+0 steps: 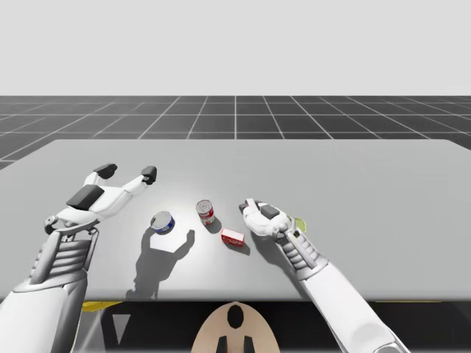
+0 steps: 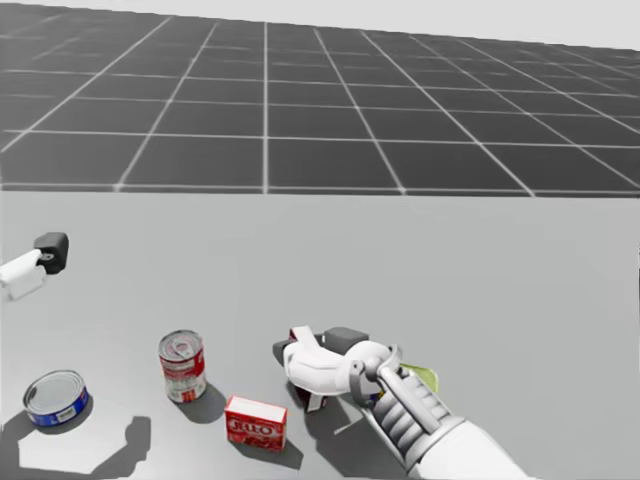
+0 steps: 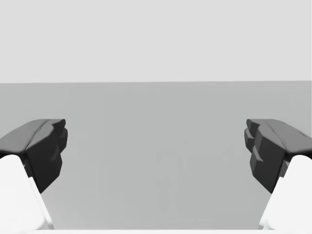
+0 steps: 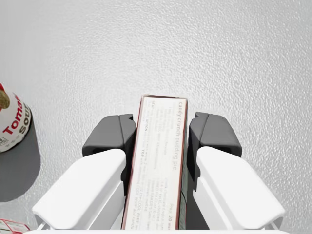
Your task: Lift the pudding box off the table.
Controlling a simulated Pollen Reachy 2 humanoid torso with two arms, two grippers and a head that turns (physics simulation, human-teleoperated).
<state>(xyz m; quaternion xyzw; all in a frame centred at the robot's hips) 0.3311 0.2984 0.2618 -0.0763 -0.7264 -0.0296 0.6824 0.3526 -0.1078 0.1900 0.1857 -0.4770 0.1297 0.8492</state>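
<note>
Right gripper [image 4: 158, 136] closed on the pudding box [image 4: 158, 161], a finger against each side; the box seems just above the table [image 4: 234, 58]. Risk: the thin box pivoting or slipping from a narrow grip as it rises. Left gripper [image 3: 156, 146] spread wide, empty. Red-and-white can [image 2: 182, 366] and blue can [image 2: 55, 397] sealed, contents unseen.

Left claw [image 3: 156, 151] spread wide; right claw [image 4: 161, 134] clamping narrow box [image 4: 157, 165].

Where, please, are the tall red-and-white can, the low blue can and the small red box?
tall red-and-white can [image 2: 182, 368]: head view, its label.
low blue can [image 2: 55, 395]: head view, its lid.
small red box [image 2: 257, 423]: head view, its front face.
</note>
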